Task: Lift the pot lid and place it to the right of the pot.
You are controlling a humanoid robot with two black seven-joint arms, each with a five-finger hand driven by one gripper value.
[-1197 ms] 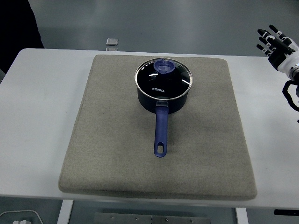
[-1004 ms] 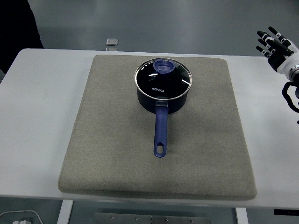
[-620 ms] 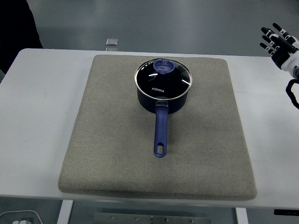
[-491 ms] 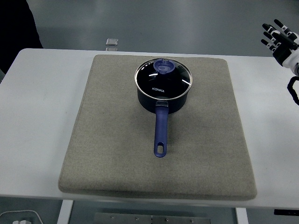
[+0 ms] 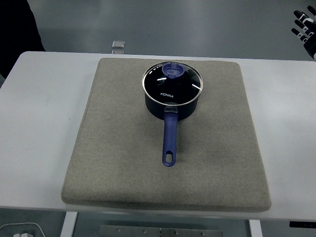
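A: Where is the right hand (image 5: 307,30)?

B: At the far top right corner, above and beyond the table's right end, mostly cut off by the frame edge. Only a few black fingers (image 5: 299,15) with pale bands show.

A: Are those fingers spread or curled?

B: What shows looks fanned apart and holding nothing, though most of the hand is out of frame. It is well apart from the pot.

A: And the left hand?

B: Not visible anywhere in the head view.

A: Where does the saucepan (image 5: 172,99) sit?

B: On the grey felt mat (image 5: 108,148), in the far half, a little right of the mat's middle. Its long blue handle (image 5: 169,139) points toward the near edge, with a hanging slot at the end.

A: The lid?

B: The glass lid (image 5: 172,82) is seated on the pot, steel rim all round, with a blue knob (image 5: 172,70) toward its far side. White lettering reads KONKA, seen through or on the glass.

A: Anything else?

B: The mat lies on the white table (image 5: 39,113). A small pale square object (image 5: 118,44) rests on the floor beyond the far edge, and a dark shape (image 5: 19,34) of a person's clothing fills the top left corner
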